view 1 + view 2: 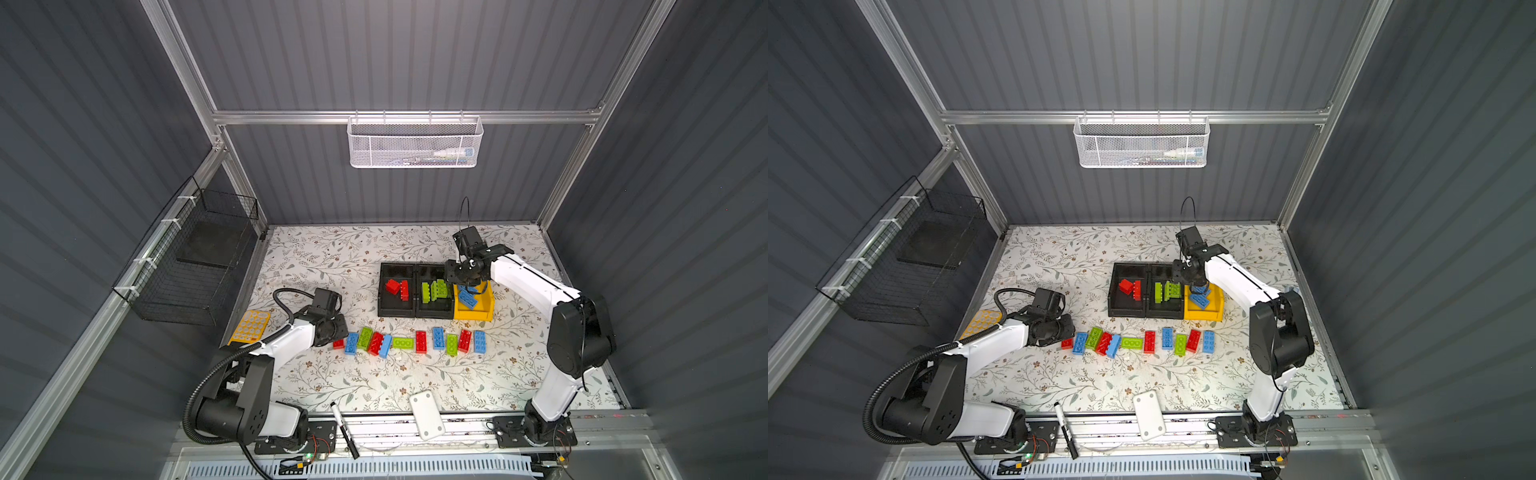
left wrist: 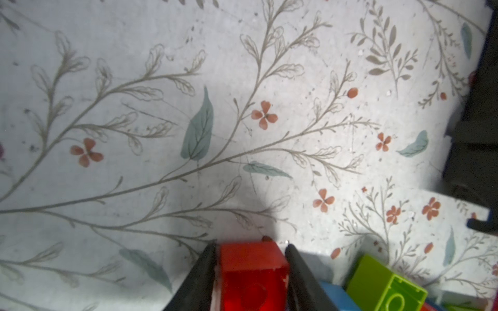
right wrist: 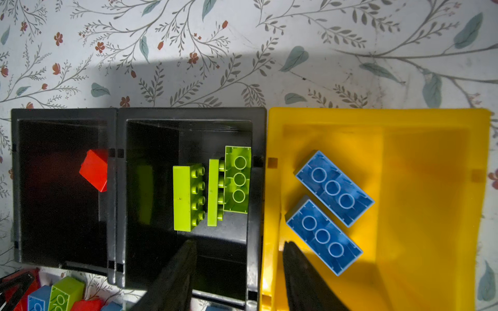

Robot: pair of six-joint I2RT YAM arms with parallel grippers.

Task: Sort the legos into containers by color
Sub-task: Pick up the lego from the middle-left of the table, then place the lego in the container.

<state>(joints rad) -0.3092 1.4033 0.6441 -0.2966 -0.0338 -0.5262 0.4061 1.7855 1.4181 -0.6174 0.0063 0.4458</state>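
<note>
Lower half of red brick (image 2: pixel 253 272) off-frame

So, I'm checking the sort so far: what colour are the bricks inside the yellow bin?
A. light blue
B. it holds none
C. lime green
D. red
A: the right wrist view shows two light blue bricks lying studs-down inside the yellow bin, with no other colour among them.
</note>
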